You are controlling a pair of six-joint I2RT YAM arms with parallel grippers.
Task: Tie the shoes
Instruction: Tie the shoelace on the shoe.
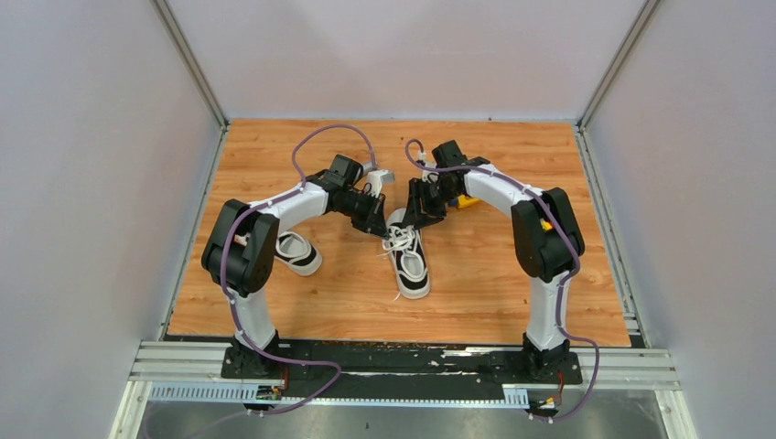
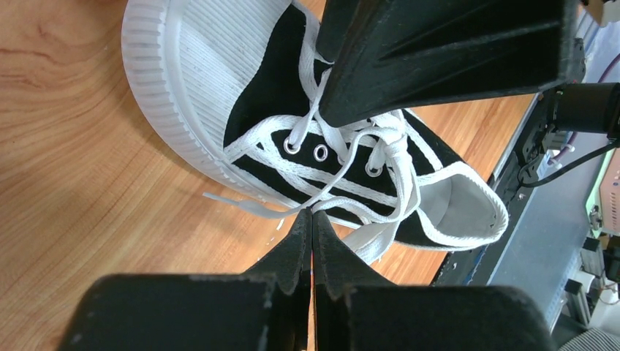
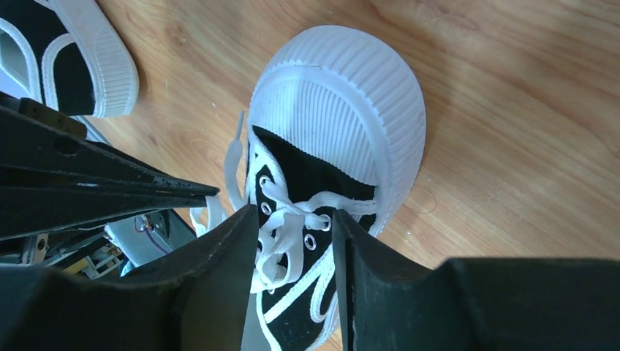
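Second shoe [image 1: 302,255] half behind left arm [image 1: 291,207]

Top view bright, even, diffuse light from overhead; only faint soft shadows on the wood table [image 1: 485,283]; sharp throughout; wrist views: sneaker [image 2: 183,73] sharp, soft shadow beside its toe; left gripper [image 2: 313,219] close to lens reads near-black, detail crushed; pale sheen on the wood, upper right of right wrist view
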